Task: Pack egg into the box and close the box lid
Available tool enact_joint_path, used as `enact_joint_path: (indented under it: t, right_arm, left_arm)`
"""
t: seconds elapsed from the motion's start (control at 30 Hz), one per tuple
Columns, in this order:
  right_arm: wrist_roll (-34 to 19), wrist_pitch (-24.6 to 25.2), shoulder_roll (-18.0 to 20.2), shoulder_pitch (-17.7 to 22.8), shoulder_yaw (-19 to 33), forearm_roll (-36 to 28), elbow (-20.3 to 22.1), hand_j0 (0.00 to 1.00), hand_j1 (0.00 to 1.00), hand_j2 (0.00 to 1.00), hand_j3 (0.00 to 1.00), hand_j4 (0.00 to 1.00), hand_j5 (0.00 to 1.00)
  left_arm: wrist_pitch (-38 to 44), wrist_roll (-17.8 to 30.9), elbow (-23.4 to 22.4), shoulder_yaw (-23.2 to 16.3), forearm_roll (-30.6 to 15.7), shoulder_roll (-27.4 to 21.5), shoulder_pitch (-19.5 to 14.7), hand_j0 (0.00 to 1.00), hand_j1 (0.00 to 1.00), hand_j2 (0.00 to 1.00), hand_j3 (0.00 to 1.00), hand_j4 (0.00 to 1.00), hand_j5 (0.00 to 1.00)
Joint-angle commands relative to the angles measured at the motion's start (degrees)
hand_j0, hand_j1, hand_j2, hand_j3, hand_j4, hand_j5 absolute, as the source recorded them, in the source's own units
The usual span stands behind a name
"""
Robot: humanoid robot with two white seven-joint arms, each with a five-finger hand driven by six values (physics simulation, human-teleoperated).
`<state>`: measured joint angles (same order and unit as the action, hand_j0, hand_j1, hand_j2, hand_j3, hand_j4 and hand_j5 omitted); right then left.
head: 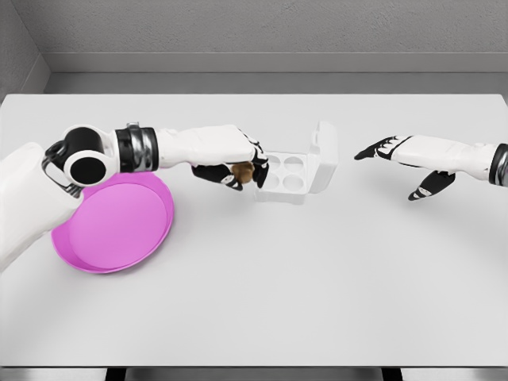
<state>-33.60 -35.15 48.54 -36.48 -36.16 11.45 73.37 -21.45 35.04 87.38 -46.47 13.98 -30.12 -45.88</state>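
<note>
Head view, left hand (234, 163) gripping egg (243, 172), beside box (295, 173)

One brown egg (242, 172), one white box (295, 171) that had four cups, one pink plate (119, 226), one table (317, 278), two robot hands were there, left hand (230, 163), right hand (397, 159)

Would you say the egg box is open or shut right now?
Open: the box shows its cups, and its lid stands up at the right.

No readable text

No letters, numbers, labels or brand marks can be read on anything in the head view.
</note>
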Motion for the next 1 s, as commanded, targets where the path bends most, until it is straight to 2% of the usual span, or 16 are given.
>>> enact_joint_path:
  t: [0.0,0.97]
  right_arm:
    - [0.02,0.15,0.06,0.00,0.03,-0.38,0.02,1.00,1.00,1.00,1.00,1.00,1.00]
    - [0.02,0.15,0.06,0.00,0.03,-0.38,0.02,1.00,1.00,1.00,1.00,1.00,1.00]
  left_arm:
    - [0.10,-0.04,-0.72,-0.29,-0.01,0.33,0.00,0.40,0.40,0.40,0.40,0.40,0.40]
    - [0.01,-0.04,-4.68,-1.25,1.66,4.02,-2.72,0.40,0.40,0.40,0.40,0.40,0.40]
